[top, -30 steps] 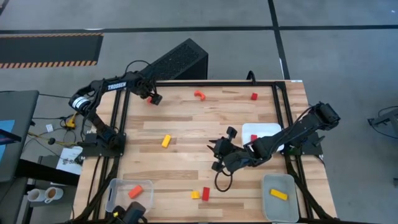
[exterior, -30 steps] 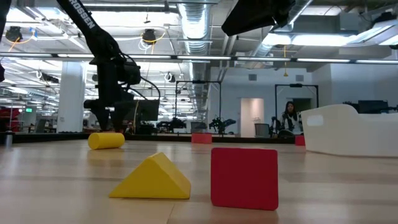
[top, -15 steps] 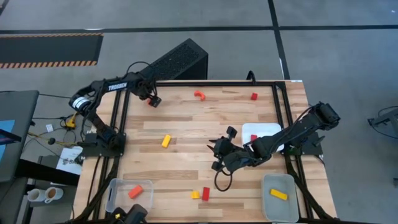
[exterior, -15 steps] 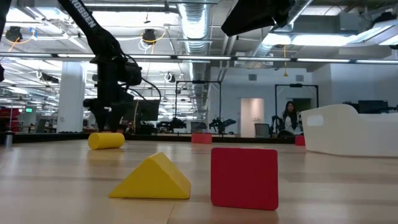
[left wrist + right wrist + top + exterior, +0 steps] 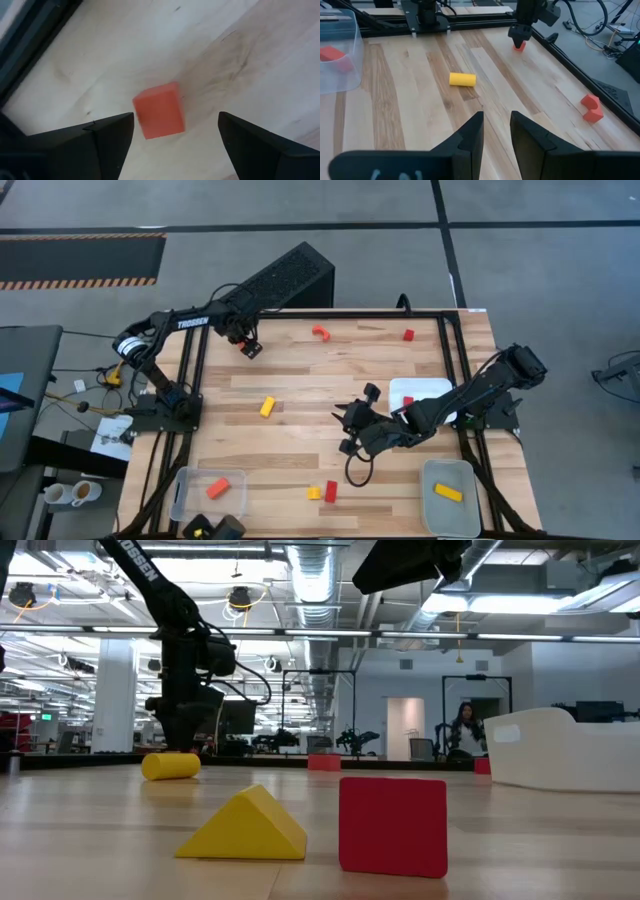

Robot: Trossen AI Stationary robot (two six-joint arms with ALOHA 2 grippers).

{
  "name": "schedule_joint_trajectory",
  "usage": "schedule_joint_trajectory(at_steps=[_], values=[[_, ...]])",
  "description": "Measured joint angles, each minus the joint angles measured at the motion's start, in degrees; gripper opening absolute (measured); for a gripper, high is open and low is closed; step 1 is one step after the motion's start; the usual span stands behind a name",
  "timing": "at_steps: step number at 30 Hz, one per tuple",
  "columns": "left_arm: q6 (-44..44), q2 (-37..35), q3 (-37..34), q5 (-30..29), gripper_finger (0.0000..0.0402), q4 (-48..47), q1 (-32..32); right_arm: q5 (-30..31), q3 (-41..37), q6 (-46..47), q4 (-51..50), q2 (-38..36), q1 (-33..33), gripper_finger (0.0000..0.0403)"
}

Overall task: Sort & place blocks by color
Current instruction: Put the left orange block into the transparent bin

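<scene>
Orange cube [image 5: 159, 110]; yellow cylinder [image 5: 462, 79]; yellow wedge [image 5: 243, 826]; red cube [image 5: 393, 824]; pale wood table [image 5: 300, 430].

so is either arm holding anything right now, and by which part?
Nothing held. Left gripper fingers straddle the orange-red cube, open and not touching. Right gripper hangs empty over bare wood.

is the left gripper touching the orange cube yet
Apart. The left wrist view shows the orange cube on the table between the left gripper fingers, with bare wood showing on both sides.
</scene>
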Motion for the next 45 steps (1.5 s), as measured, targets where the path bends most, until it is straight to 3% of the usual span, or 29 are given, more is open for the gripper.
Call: schedule_joint_trajectory(at_steps=[15,32,45], values=[[-2.31,0.06,0.04,7.21,0.0261,0.15,-0.73,0.0,0.0,-0.02,0.01,0.0,0.0,0.0118],[-6.56,0.09,0.04,5.62,0.0261,-0.11,-15.61,-0.02,0.0,-0.04,0.42,0.0,0.07,0.0118],[-7.82,0.11,-3.1,6.33,0.0261,5.18,-16.1,-0.02,0.0,-0.25,1.16,0.0,0.53,0.0118]])
